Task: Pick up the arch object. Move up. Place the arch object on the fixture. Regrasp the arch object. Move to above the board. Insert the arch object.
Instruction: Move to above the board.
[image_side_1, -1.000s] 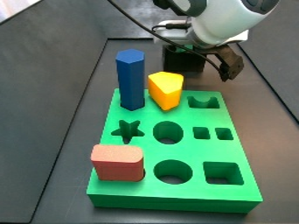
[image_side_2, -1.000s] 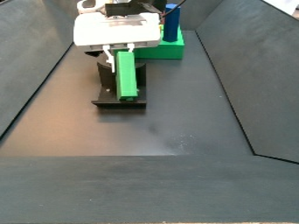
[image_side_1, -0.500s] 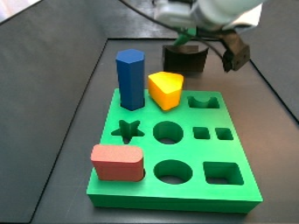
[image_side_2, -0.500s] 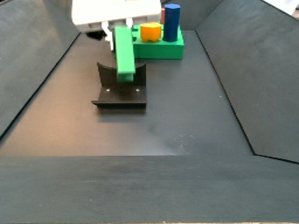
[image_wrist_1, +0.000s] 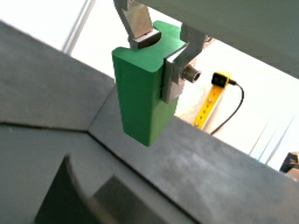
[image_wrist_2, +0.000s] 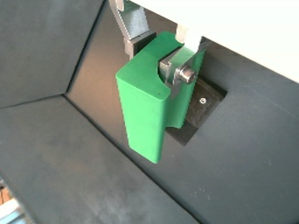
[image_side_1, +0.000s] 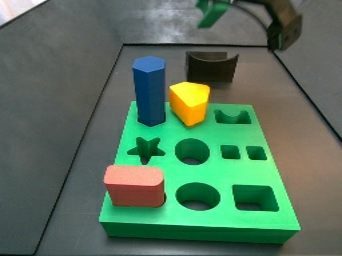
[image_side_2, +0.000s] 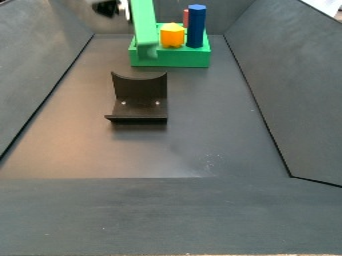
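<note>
Cut off and hidden parts

The end effector (image_side_1: 245, 12) was blurred and cropped by the frame's top edge above the fixture (image_side_1: 211, 67); the arch object (image_side_2: 143, 28) ran out of frame too, hiding part of the board (image_side_2: 187, 55) behind it.

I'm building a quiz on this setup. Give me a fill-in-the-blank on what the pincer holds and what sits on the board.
The pincer is shut on the green ____.
The fixture on the floor has ____ resting on it.
On the board, the yellow block stands next to the ____ prism.
The star hole is ____.

Missing words: arch; nothing; blue; empty
</note>
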